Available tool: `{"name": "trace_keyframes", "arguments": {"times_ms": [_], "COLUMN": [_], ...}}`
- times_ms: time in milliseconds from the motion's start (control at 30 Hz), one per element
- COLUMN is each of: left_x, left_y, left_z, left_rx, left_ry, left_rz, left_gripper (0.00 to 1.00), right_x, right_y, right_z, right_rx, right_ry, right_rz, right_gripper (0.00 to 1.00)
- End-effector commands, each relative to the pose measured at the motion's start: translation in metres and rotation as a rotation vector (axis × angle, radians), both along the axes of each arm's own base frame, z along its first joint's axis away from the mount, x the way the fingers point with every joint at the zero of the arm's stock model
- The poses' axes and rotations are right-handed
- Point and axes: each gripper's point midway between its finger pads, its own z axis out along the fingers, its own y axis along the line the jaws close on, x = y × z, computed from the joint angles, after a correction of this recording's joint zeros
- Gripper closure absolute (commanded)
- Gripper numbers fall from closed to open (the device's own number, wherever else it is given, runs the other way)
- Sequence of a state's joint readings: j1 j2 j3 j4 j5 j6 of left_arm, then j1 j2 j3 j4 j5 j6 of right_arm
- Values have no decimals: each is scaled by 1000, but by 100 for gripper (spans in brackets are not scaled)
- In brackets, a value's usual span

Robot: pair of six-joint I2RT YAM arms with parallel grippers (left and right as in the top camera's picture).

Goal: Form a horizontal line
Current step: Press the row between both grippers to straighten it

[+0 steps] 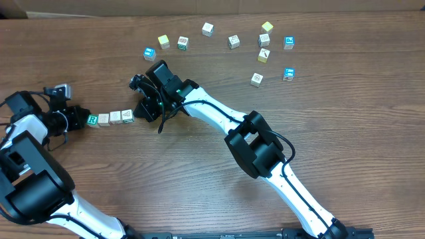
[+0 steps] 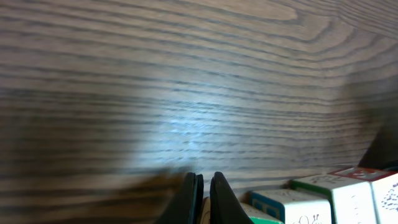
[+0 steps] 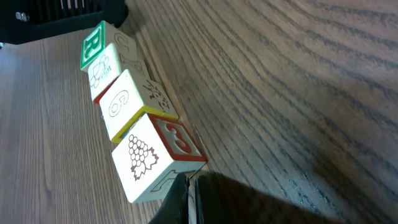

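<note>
The horizontal line is a short row of four small wooden cubes left of the table's middle, slightly slanted up to the right. Its left end is the green "R" cube; the other three are pale. My left gripper is shut, its tips at the R end. My right gripper is shut, its tips at the right end. The right wrist view shows the row from the R cube to the grape-leaf cube, which touches my shut fingers. The left wrist view shows shut fingers beside the row.
Several loose cubes lie scattered along the far side: blue-faced ones, yellow ones, and pale ones. The right arm crosses the middle of the table.
</note>
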State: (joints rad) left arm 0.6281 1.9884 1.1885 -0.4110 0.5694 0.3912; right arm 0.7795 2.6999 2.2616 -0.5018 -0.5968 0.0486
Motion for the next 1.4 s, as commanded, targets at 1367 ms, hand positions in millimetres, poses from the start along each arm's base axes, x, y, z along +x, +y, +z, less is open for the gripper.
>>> {"name": "trace_keyframes", "arguments": {"times_ms": [1367], "left_x": [-16], "left_y": [13], "left_z": [-25], "left_rx": [4], "left_ry": [195], "left_rz": [243], "left_gripper": [96], "right_x": [8], "right_y": [-2], "right_z": [0], "right_rx": [-9], "right_ry": [-8], "right_rz": [-21], "right_gripper": [97]}}
